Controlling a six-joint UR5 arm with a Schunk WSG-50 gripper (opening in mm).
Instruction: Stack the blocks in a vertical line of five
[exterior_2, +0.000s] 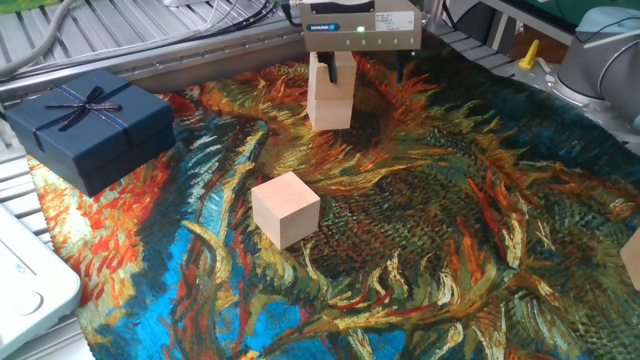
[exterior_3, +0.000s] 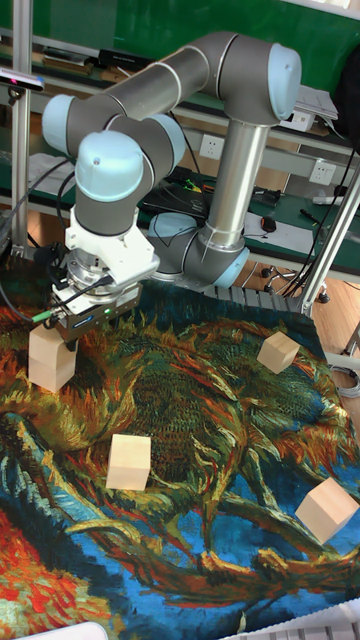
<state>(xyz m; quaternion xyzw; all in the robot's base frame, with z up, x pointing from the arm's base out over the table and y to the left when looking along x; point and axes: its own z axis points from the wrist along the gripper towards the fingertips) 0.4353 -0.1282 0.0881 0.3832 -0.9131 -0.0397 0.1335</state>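
Note:
Two pale wooden blocks (exterior_2: 330, 100) stand stacked at the far middle of the painted cloth; this stack (exterior_3: 52, 365) sits at the left in the tall fixed view. My gripper (exterior_2: 359, 72) hangs over the upper block, open. Its left finger (exterior_2: 318, 72) is close by the block and its right finger (exterior_2: 400, 68) stands well clear of it. My gripper (exterior_3: 62, 328) hides the stack's top in the tall fixed view. A loose block (exterior_2: 285, 208) lies on the cloth nearer the front. Two further blocks (exterior_3: 278, 351) (exterior_3: 326, 508) lie at the right.
A dark blue gift box (exterior_2: 90, 125) with a ribbon sits at the left edge of the cloth. A white device (exterior_2: 25, 285) lies at the front left corner. The grey arm (exterior_3: 200, 120) arches behind the cloth, with metal rails beyond the far edge.

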